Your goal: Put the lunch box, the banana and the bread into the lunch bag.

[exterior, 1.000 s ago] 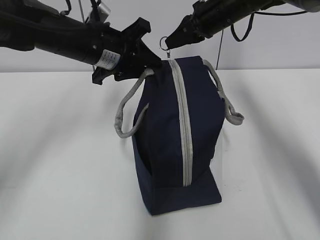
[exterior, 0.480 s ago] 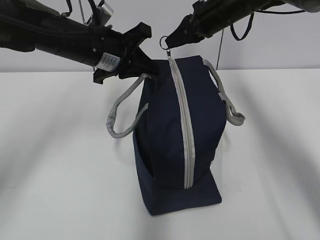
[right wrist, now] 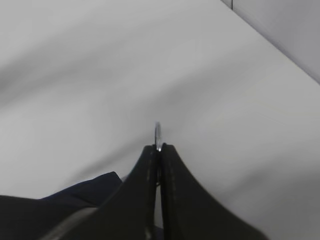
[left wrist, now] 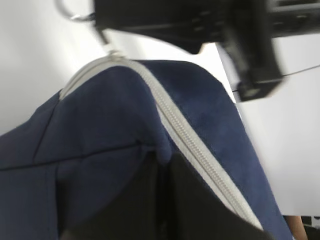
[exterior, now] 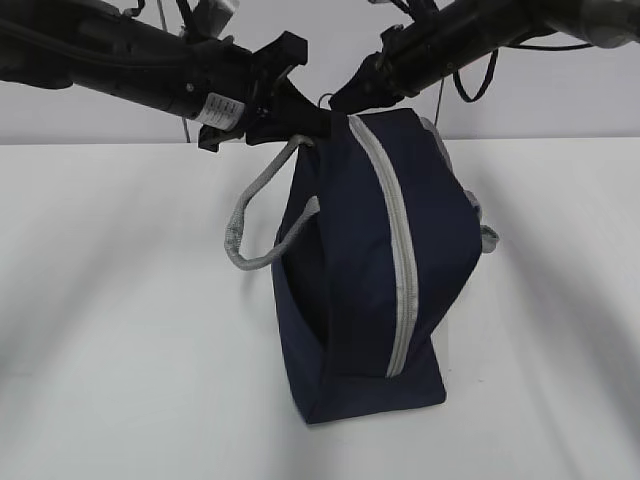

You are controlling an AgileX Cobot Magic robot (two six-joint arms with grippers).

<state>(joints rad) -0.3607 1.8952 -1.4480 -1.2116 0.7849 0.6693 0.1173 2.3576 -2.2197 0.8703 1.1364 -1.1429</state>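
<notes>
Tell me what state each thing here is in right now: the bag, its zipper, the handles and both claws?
lunch bag: standing on the table, leaning, held at its top.
zipper: shut along the visible length.
ring pull: pinched by the right claw.
strap handles: hanging loose.
left claw: shut on the bag's top corner.
right claw: shut on the ring pull.

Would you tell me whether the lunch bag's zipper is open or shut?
Shut: the grey zipper runs closed along the whole lunch bag, teeth joined.
</notes>
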